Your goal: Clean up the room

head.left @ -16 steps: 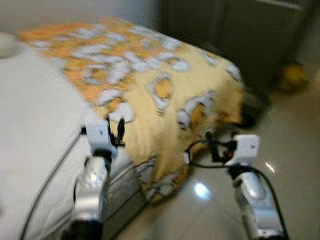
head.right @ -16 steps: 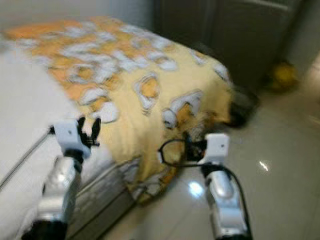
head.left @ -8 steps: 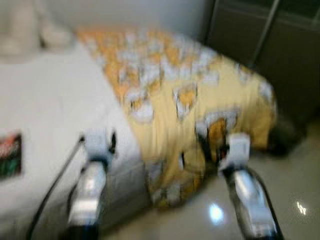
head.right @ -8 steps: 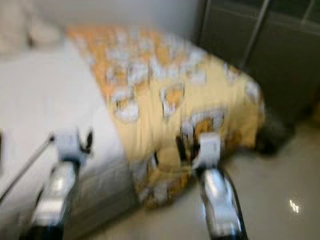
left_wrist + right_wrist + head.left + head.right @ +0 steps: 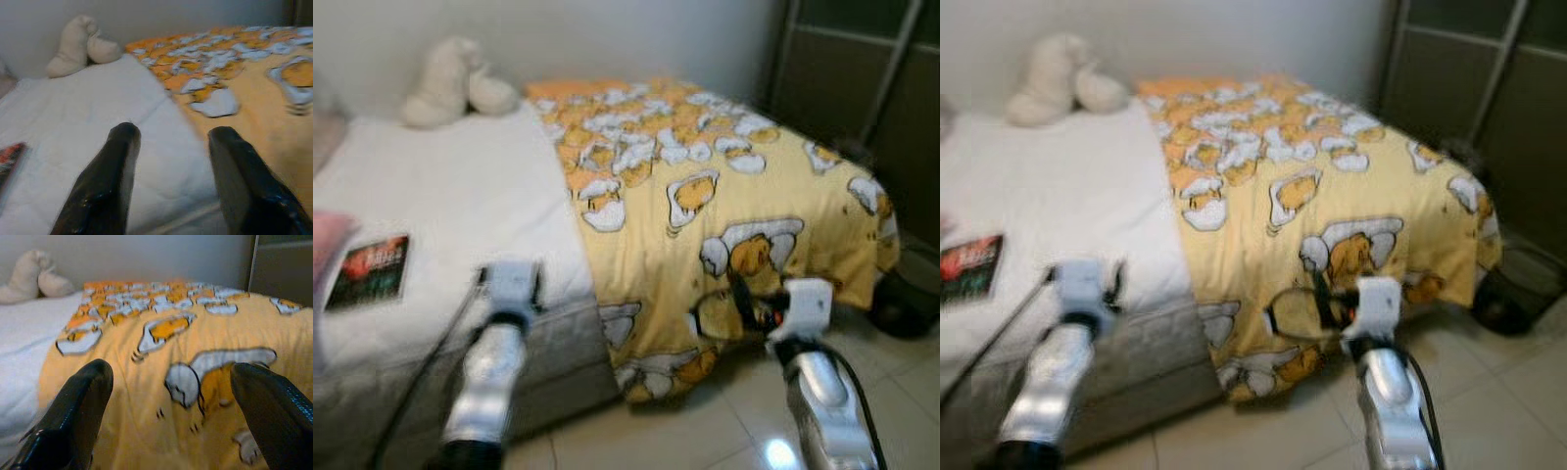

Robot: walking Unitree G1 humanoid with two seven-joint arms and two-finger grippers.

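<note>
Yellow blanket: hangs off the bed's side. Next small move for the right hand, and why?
Probably ease the open right hand forward onto the hanging edge of the yellow blanket. It already faces that fold, which droops toward the floor, while the blanket covers just half of the white mattress. The left hand is open over the mattress, holding nothing.

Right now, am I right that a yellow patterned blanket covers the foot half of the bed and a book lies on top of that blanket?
Not quite: the book lies on the white sheet, apart from the yellow patterned blanket, as the left eye view shows. The blanket does cover the foot half of the bed.
</note>
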